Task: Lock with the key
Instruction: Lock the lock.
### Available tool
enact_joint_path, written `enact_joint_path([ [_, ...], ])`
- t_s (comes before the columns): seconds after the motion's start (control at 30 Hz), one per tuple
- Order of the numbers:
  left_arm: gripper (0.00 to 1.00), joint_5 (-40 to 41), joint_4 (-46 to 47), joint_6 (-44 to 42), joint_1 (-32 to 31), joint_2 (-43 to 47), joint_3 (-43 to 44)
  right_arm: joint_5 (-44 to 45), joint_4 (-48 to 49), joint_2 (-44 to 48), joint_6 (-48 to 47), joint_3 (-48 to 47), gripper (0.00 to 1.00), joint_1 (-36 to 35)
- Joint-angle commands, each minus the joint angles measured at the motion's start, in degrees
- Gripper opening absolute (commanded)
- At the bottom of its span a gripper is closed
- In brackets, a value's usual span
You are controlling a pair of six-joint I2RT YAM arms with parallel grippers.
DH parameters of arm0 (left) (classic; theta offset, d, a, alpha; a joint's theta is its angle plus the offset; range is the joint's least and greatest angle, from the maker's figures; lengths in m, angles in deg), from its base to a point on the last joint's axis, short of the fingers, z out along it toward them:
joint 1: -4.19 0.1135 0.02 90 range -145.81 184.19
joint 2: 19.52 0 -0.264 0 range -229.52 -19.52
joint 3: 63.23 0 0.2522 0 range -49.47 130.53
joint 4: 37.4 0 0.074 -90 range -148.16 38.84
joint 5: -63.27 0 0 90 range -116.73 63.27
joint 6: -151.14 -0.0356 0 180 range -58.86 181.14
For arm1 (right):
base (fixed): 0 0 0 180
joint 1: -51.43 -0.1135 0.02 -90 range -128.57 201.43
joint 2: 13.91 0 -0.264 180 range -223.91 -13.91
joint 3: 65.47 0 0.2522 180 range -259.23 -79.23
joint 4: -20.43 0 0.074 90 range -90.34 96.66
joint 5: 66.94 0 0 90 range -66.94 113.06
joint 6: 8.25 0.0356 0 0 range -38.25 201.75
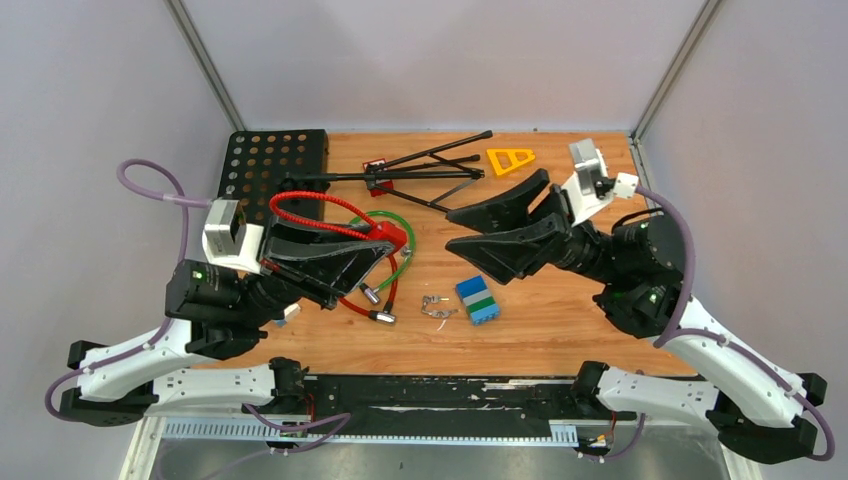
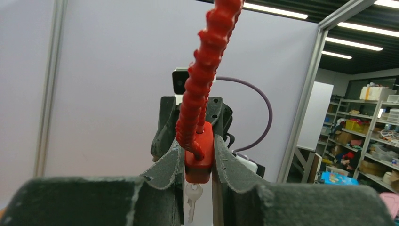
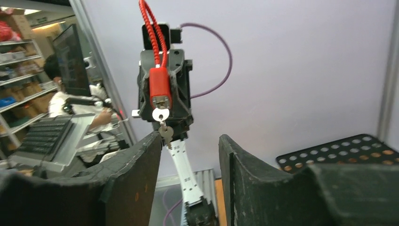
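Above the worktop (image 1: 560, 330), the left pincer (image 2: 199, 162) is clamped on the red cable lock (image 3: 160, 87), held aloft with its keyhole facing the right pincer (image 3: 190, 137). That pincer's jaws stand apart, probably lining up to turn the key (image 3: 160, 114) seated in the lock.

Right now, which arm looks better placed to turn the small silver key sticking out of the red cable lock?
Right. The right gripper is open, empty and facing the small silver key in the red cable lock; the left gripper is busy clamping that lock's body.
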Motion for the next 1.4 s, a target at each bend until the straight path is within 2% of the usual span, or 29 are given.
enact_joint_path([
  [0.0,0.0,-1.3,5.2,-0.6,0.0,0.0,1.5,8.1,3.0,1.6,-9.6,0.0,0.46,0.2],
  [0.07,0.0,1.6,5.8,0.4,0.1,0.0,1.0,9.3,6.0,2.1,-13.9,1.8,0.41,0.1],
  [0.17,0.0,8.9,8.6,4.1,0.1,0.4,-0.9,5.6,11.0,1.9,-23.9,3.5,0.38,-0.2],
  [0.33,0.0,13.7,17.8,11.4,0.1,1.6,-3.9,4.6,13.6,1.0,-43.5,4.7,0.38,-2.2],
  [0.43,0.0,16.7,21.0,15.9,0.1,3.1,-5.2,6.1,12.9,0.4,-51.3,5.5,0.39,-2.4],
  [0.5,0.0,19.8,23.3,17.7,0.1,4.3,-6.9,7.0,12.9,0.5,-52.7,5.9,0.4,-2.5],
  [0.67,0.0,28.6,21.3,18.8,0.1,7.3,-9.2,6.4,15.0,1.5,-51.6,8.1,0.41,-2.5],
  [0.8,0.0,30.9,22.1,23.3,0.2,8.6,-10.3,6.5,14.2,2.0,-50.7,8.3,0.41,-2.8],
  [1.0,0.0,27.7,19.7,29.0,0.2,9.8,-8.3,6.8,14.1,3.5,-50.1,9.9,0.41,-3.1],
  [1.17,0.0,24.0,19.6,30.3,0.2,9.1,-7.0,6.7,13.4,3.6,-51.3,10.6,0.41,-3.1],
  [1.37,0.0,23.3,20.0,29.5,0.2,8.5,-6.6,6.8,12.6,3.4,-52.7,10.7,0.42,-3.1],
])
